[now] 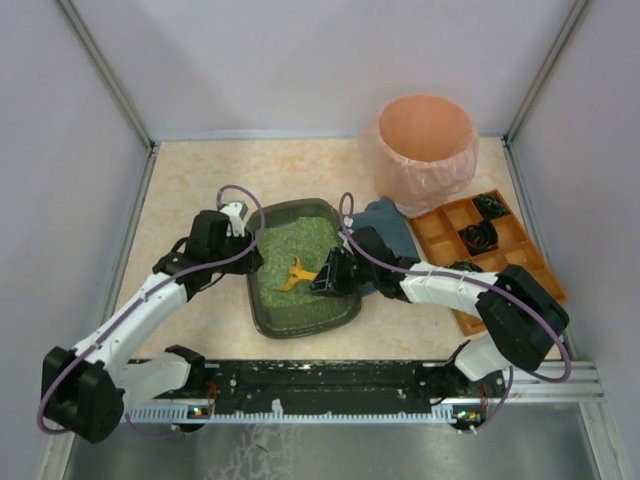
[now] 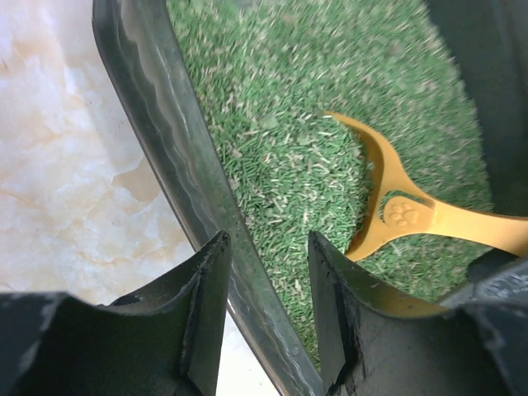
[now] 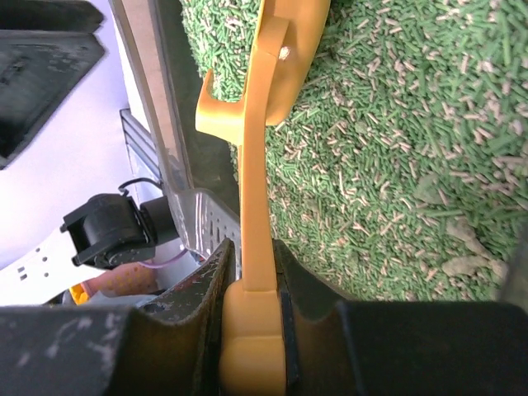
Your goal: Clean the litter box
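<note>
At the near edge of the bench [image 1: 200, 180], both arms start from a black mounting rail [image 1: 330, 378] and fold inward toward the middle. The left arm runs out to an elbow at the near-left corner, then reaches forward and rightward along its white forearm. Its wrist is bent so that the left claw [image 2: 268, 241] comes down over the left rim of the litter box [image 1: 300, 322]. Its two fingers [image 2: 198, 330] straddle that rim — one outside over the bench, one inside over the green litter [image 2: 280, 99]. They stand partly apart, and whether they pinch the wall I cannot tell.

The right arm bends at a raised elbow on the right and stretches leftward, low, across the box's right rim. The right claw [image 3: 252, 252] is clamped tight on the handle of an orange-yellow litter scoop [image 1: 298, 272], whose head lies in the litter near the box's centre.

The litter box sits mid-bench, between the two wrists. Just beyond its far-right corner a blue cloth [image 1: 390, 222] shows from under the right arm — to its right is an orange compartmented tray [image 1: 440, 228] holding dark items [image 1: 480, 237]. Farthest back stands a round pink-lined bin [image 1: 425, 140].
</note>
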